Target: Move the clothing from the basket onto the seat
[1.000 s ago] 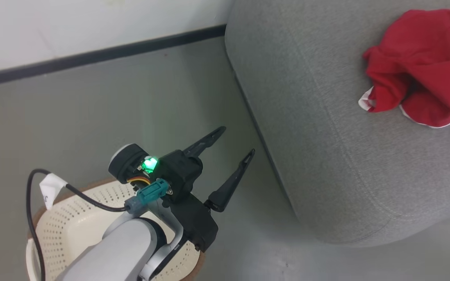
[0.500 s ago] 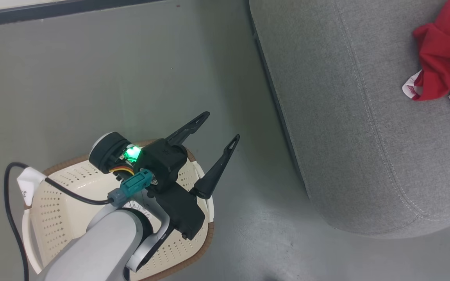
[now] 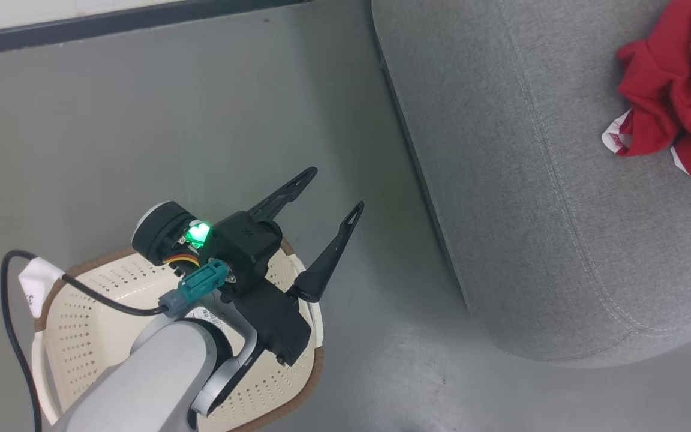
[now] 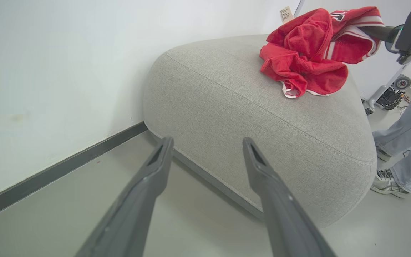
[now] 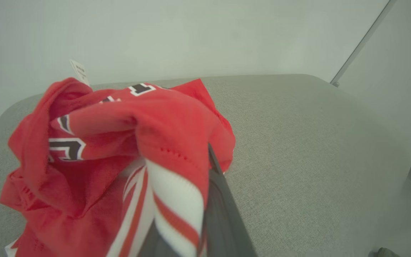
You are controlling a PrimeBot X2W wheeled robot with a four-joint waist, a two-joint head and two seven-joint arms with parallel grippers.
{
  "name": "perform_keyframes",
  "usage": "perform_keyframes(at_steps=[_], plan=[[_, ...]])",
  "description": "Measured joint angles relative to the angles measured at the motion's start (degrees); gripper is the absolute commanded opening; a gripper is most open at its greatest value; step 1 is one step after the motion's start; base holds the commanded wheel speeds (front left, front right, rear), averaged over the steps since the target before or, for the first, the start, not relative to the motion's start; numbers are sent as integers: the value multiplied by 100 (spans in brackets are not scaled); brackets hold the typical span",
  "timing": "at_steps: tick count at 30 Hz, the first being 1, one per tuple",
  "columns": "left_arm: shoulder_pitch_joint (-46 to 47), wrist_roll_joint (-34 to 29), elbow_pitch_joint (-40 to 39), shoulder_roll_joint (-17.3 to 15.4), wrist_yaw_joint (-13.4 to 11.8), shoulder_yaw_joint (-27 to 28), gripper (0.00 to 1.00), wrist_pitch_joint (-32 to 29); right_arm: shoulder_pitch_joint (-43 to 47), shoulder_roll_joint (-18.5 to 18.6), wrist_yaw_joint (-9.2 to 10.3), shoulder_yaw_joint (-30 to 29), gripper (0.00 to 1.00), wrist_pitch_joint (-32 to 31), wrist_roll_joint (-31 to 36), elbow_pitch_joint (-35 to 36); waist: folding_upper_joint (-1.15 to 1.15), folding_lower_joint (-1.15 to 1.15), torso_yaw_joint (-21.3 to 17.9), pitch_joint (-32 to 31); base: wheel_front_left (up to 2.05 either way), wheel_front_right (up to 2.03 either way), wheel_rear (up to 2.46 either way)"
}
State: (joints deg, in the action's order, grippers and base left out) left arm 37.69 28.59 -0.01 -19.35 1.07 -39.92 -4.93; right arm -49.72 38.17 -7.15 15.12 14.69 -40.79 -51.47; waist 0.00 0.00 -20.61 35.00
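Spreading across the right of the head view, the seat carries the clothing, a red heap cut off by the frame edge. The basket sits on the floor well to the left, its inside partly hidden by the left arm. The left gripper hangs over the basket's rim, jaws wide and empty, pointing toward the seat. The right gripper is clamped on a striped fold over the seat, fingertips buried in cloth.
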Motion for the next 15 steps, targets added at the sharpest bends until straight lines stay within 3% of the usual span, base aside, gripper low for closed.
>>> perform_keyframes(at_steps=[1, 2, 4, 5, 15], plan=[[0, 0, 13, 4, 2, -1, 100, 7, 1, -1, 1, 46, 0, 0, 7, -54, 0, 0, -7, -25, 0, 0, 0], [0, 0, 13, 4, 2, -1, 100, 7, 1, -1, 1, 46, 7, 0, 7, -54, 0, 0, -7, -25, 0, 0, 0], [-1, 7, 48, 15, 49, -12, 100, 41, 1, -4, 1, 123, 61, 0, 47, -112, 0, 0, -18, -77, 0, 0, 0], [-1, 8, 69, 32, 51, -24, 100, 57, 0, -5, 0, 162, 100, 0, 49, -121, 0, 0, -23, -107, 0, 0, 0], [-60, 51, 290, 197, 249, -296, 100, 224, 143, 7, 0, 352, 100, 0, 104, -191, 0, 0, -51, -503, 0, 0, 0]])
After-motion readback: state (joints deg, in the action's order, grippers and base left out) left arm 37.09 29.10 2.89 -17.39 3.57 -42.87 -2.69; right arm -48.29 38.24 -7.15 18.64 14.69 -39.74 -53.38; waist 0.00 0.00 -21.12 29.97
